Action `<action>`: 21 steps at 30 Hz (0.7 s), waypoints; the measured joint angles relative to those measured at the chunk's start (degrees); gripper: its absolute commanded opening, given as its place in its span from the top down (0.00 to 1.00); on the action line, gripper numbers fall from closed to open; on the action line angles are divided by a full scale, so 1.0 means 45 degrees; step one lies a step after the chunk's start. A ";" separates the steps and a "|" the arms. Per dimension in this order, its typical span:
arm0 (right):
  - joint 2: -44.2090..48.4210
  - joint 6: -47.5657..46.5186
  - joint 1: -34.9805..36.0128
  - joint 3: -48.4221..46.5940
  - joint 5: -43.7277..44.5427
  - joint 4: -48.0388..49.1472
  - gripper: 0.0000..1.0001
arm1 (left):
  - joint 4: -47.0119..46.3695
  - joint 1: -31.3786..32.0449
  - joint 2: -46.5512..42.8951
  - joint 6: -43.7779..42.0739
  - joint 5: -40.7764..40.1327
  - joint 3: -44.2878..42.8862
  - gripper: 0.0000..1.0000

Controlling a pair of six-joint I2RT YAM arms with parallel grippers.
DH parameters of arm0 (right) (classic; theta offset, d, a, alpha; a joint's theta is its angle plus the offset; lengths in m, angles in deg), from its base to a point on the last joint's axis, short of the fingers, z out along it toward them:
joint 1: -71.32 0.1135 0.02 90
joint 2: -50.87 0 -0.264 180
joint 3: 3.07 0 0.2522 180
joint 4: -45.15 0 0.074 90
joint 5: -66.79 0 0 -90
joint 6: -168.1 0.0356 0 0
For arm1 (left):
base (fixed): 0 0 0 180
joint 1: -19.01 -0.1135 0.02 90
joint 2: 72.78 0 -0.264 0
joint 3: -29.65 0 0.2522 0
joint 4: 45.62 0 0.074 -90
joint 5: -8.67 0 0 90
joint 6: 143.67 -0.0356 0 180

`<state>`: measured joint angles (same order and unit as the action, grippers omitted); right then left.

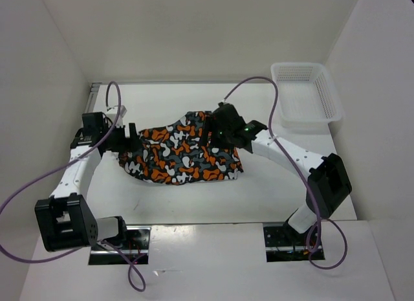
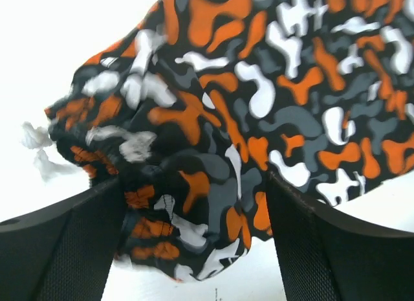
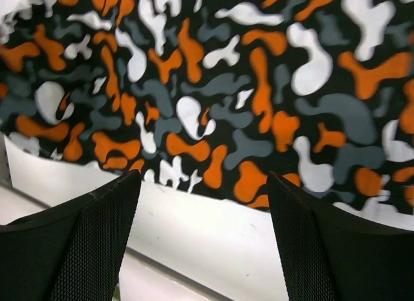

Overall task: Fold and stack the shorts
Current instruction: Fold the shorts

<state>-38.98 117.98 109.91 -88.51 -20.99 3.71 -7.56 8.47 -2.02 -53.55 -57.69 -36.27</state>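
The shorts [image 1: 178, 155], printed in orange, white, black and grey blotches, lie spread on the white table between the two arms. At their left end my left gripper [image 1: 129, 142] stands open. In the left wrist view a bunched fold of the shorts [image 2: 272, 87] lies between the fingers of the left gripper [image 2: 194, 184], resting on the table and brushing the left finger. My right gripper [image 1: 217, 129] hovers over the shorts' far right part. In the right wrist view the right gripper [image 3: 204, 178] is open over bare table, with the flat hem of the shorts [image 3: 213, 74] just past its fingertips.
A white plastic mesh basket [image 1: 304, 94] stands at the back right corner of the table [image 1: 194, 204]. White walls close in the table on the left, back and right. Purple cables loop off both arms.
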 measured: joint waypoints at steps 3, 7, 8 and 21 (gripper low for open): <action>-0.0277 0.0019 0.0646 -0.0097 -0.0087 0.0107 0.17 | 0.0277 0.0087 0.0733 0.0019 -0.0690 -0.0272 0.15; -0.0510 0.0092 0.0850 -0.0092 -0.0185 0.0102 0.17 | 0.0539 0.0058 0.1088 0.0044 -0.2011 -0.0748 0.49; -0.0515 0.0121 0.0850 -0.0087 -0.0189 0.0097 0.17 | 0.0534 -0.0005 0.1078 0.0005 -0.2327 -0.0792 0.49; -0.0311 0.0330 0.0845 0.0466 -0.0165 0.0151 0.17 | 0.0155 -0.0578 0.1268 0.0015 -0.3531 -0.0209 0.03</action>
<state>-40.38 119.47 113.71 -86.41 -21.73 4.39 -6.86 5.87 3.69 -53.48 -73.58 -37.21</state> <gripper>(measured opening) 0.833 0.983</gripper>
